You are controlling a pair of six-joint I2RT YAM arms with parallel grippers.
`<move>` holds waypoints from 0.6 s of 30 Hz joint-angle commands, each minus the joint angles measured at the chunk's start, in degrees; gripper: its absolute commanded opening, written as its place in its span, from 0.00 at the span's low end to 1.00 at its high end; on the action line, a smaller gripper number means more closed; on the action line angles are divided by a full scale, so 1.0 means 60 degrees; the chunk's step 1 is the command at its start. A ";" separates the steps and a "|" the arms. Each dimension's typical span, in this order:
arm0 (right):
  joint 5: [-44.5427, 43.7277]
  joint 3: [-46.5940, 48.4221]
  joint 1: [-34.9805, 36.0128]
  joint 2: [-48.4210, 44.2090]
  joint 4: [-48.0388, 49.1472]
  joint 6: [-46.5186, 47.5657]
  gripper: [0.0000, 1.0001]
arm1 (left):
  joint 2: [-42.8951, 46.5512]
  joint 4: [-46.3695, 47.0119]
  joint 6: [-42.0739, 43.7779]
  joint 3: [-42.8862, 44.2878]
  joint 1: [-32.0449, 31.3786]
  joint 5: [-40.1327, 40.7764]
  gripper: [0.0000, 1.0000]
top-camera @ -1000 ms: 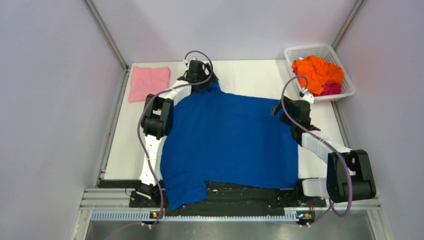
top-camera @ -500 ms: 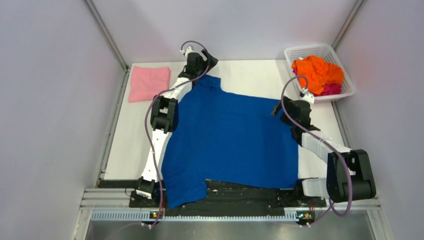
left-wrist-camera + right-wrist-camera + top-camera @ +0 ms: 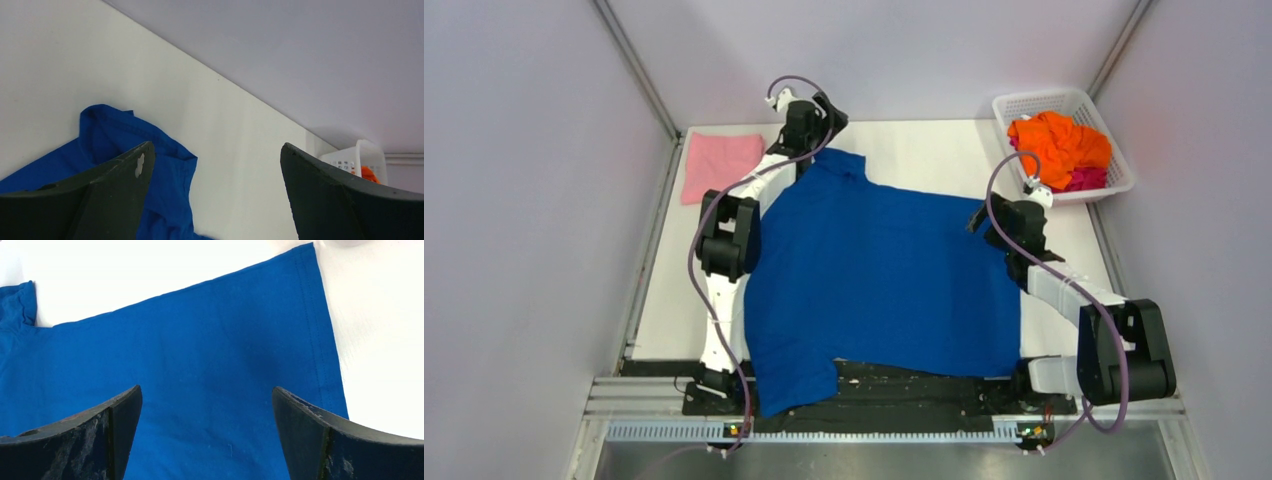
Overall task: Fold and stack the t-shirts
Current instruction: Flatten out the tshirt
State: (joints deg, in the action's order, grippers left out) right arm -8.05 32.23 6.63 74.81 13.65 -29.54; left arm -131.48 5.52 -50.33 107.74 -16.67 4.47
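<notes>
Far left: a pink t-shirt [image 3: 722, 165], folded into a flat rectangle, lies in the far-left corner of the table [image 3: 924, 150]. It is apart from the work area and appears to mark the spot where the stack begins.

Left of centre: the left gripper [image 3: 809, 112] reaches to the far edge of the table, just beyond the far-left sleeve [image 3: 107, 125] of the blue t-shirt [image 3: 884, 280]. In the left wrist view this gripper [image 3: 215, 150] has its fingers spread wide with part of the blue sleeve and bare table between them. It grips nothing, and the sleeve lies rumpled beside the left finger.

Centre: the blue t-shirt is spread flat across most of the table, and its near edge hangs over the arm bases. No print shows, so the plain side is probably uppermost, as suits folding.

Right of centre: the right gripper [image 3: 999, 218] is poised over the shirt's far-right corner. In the right wrist view this gripper [image 3: 206, 392] is fully parted above smooth cloth and clamps nothing. Its tips are clear of the cloth.

Far right: a white mesh basket [image 3: 1036, 98] in the far-right corner holds a crumpled orange t-shirt [image 3: 1059, 140] and a magenta t-shirt [image 3: 1086, 178], both yet to be folded.
</notes>
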 commanded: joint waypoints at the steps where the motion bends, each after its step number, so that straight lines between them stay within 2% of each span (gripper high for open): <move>1: -0.0064 0.0007 0.0065 0.0020 0.0270 0.0093 0.99 | 0.0585 -0.0704 -0.0395 -0.0302 0.0007 0.1418 0.99; 4: -0.0105 0.0027 0.0062 0.0091 0.0299 0.0097 0.99 | 0.0123 -0.1976 -0.0763 0.0347 -0.0018 0.1394 0.99; 7: -0.0154 0.0023 0.0058 0.0164 0.0296 0.0089 0.99 | -0.0326 -0.2613 -0.1105 0.0767 -0.0013 0.1327 0.99; 18: -0.0152 0.0036 0.0058 0.0252 0.0289 -0.0002 0.99 | -0.1582 -0.2737 -0.1581 0.2040 -0.0019 0.1169 0.99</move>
State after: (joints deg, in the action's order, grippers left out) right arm -8.12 32.23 6.63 75.66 13.69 -29.58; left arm -139.79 -11.16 -58.35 116.31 -16.82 11.38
